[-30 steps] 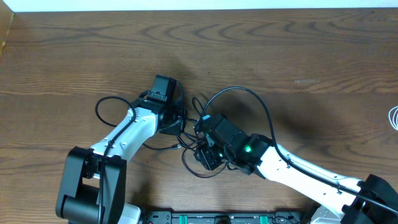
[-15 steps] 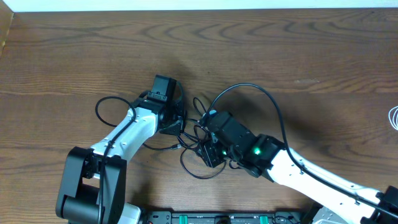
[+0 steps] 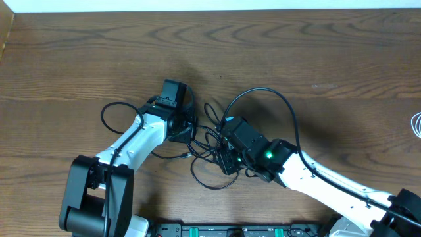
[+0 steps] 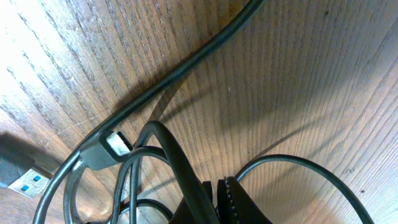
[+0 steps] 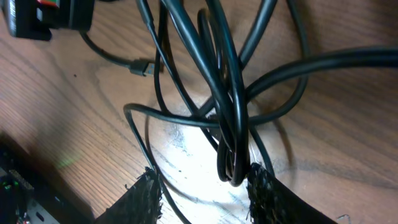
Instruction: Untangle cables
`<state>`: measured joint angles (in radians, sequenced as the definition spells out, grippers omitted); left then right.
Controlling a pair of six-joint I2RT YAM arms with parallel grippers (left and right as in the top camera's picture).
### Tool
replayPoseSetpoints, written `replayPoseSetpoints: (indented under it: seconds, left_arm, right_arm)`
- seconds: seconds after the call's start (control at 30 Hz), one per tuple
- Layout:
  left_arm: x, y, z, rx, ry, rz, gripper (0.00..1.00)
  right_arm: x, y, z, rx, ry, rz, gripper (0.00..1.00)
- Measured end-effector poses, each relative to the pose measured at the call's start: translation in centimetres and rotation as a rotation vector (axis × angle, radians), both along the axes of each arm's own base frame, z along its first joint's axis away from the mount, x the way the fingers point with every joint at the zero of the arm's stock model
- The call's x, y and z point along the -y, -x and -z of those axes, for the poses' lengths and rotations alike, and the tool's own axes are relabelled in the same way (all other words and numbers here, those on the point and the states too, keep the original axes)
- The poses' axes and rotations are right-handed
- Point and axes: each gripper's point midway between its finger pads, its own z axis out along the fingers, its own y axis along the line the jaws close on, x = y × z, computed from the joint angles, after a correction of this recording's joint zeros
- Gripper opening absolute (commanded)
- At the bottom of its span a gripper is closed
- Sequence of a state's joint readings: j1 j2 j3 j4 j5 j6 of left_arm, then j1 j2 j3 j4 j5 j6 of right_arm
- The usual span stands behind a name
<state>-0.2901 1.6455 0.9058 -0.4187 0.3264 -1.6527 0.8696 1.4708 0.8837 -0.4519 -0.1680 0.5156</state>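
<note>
Dark brown wood-grain table (image 3: 329,52), seen from above, with a pale strip along its far edge. The black cables (image 3: 209,135) lie in a tangle near the middle of the table, looped over one another, with one loop sagging toward the near edge. A white cable (image 3: 417,124) shows only as a curl at the right edge, well apart from the tangle.

The left gripper (image 3: 182,126) sits at the left side of the tangle, touching it. In the left wrist view its jaws are together at the bottom of the frame, and a black cord (image 4: 177,168) runs down over the left-hand finger. A dark plug (image 4: 102,146) with a metal tip lies on the wood just left of that cord; a second plug with a blue insert (image 4: 18,174) lies at the left edge.

The right gripper (image 3: 225,160) is at the near right side of the tangle. In the right wrist view its jaws stand apart. A tight hanging loop of several black cords (image 5: 230,149) lies between the two fingers (image 5: 144,194), close to the right-hand one; whether it touches that pad cannot be told.
</note>
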Motion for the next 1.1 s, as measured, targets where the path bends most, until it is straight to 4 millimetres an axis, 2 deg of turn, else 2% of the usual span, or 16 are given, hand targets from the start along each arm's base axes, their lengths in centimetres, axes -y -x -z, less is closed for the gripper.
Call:
replayPoseSetpoints:
  seconds: [0.3,0.43,0.6,0.67,0.83,0.9,1.1]
  left_arm:
    - [0.0,0.0,0.0,0.000,0.000,0.000,0.10]
    - [0.0,0.0,0.0,0.000,0.000,0.000,0.10]
    - [0.0,0.0,0.0,0.000,0.000,0.000,0.10]
    - [0.0,0.0,0.0,0.000,0.000,0.000,0.10]
    - [0.0,0.0,0.0,0.000,0.000,0.000,0.10]
    - [0.0,0.0,0.0,0.000,0.000,0.000,0.10]
    - [0.0,0.0,0.0,0.000,0.000,0.000,0.10]
  right_arm:
    - [-0.4,0.1,-0.1,-0.005,-0.019,-0.010,0.40]
    - [-0.6,1.0,-0.1,-0.049,-0.035,-0.036,0.41]
    - [0.5,3.0,0.5,-0.148,0.010,-0.055,0.40]
    - [0.8,3.5,0.2,-0.175,0.027,-0.059,0.42]
    - [-0.4,2.7,-2.6,-0.116,-0.049,-0.069,0.42]
    - [-0.9,2.3,-3.1,-0.098,-0.071,-0.071,0.41]
    - [-1.1,1.7,-1.6,-0.095,-0.037,-0.059,0.40]
